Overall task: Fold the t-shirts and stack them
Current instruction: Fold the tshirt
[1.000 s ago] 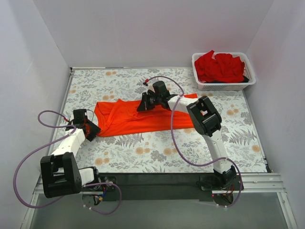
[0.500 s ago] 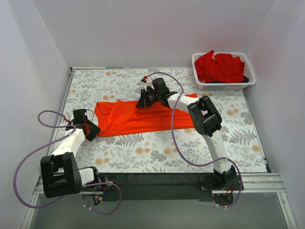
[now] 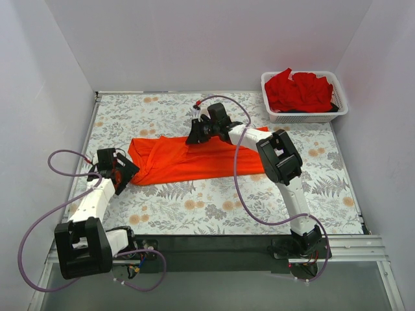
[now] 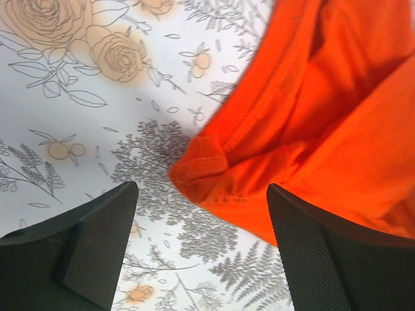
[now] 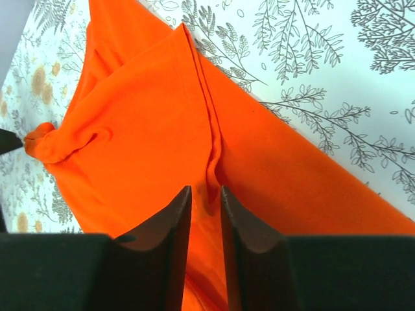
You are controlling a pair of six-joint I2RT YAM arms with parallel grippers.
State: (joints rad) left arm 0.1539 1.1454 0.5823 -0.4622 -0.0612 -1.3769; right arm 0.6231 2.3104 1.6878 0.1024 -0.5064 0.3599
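Note:
A bright orange-red t-shirt lies folded in a long band across the middle of the table. My left gripper is at its left end, jaws open wide. The shirt's hemmed corner lies loose on the table just ahead of my left gripper, touching neither finger. My right gripper hovers over the shirt's far edge. In the right wrist view its jaws stand a narrow gap apart over a raised crease in the orange cloth, without pinching it. Deeper red t-shirts are heaped in the basket.
A white mesh basket stands at the back right corner. The table has a floral cover, with white walls on three sides. Purple cables loop from both arms over the table.
My left jaws have opened wide and let the shirt's corner go. My right jaws have parted a little, and that gripper has shifted slightly toward the back.

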